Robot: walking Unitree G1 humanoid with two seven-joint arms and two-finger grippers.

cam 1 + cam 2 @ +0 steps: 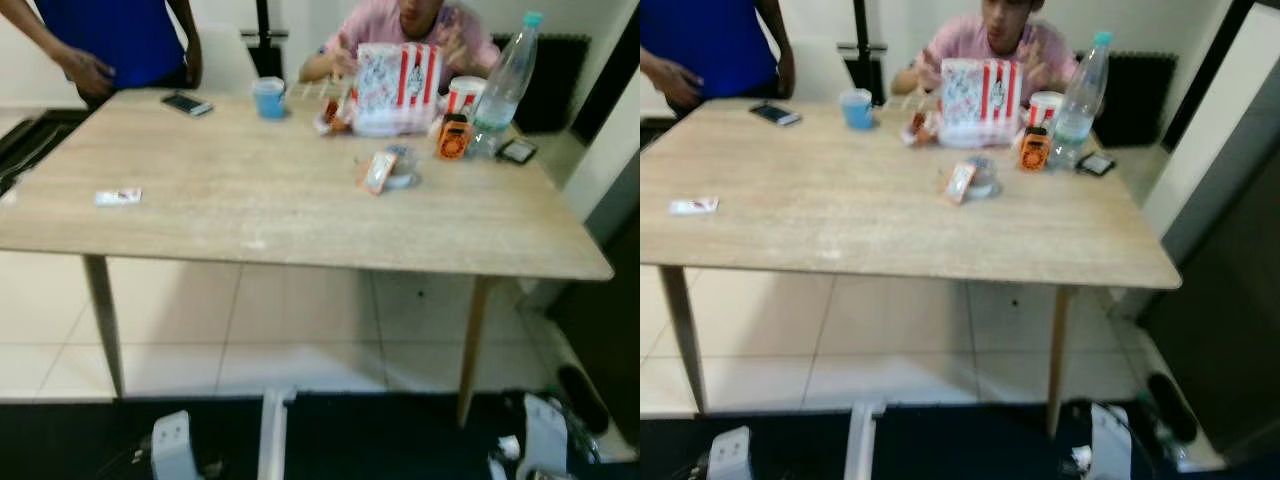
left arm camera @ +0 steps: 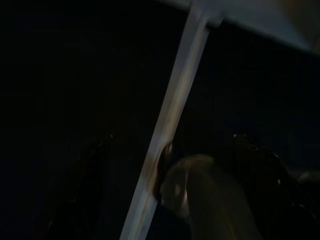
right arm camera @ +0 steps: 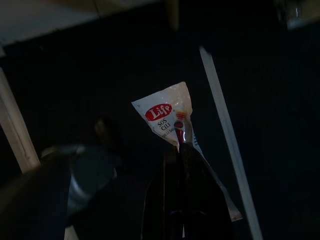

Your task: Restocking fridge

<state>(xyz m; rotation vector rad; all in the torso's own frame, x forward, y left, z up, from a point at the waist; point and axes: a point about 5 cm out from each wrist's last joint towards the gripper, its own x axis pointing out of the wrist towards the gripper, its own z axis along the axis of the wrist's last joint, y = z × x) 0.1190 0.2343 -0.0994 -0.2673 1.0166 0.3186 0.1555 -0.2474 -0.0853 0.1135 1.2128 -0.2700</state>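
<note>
Sachet point(image 3: 167, 112), held: right gripper point(image 3: 178, 150) clenched on its middle, long axis along the fingers; left gripper state untellable; table point(image 1: 300, 215) ahead.

We see the table point(image 1: 300, 200) evenly lit but softly blurred in both eye views; both wrist views are very dark, with a sachet point(image 3: 167, 112) catching light.
</note>
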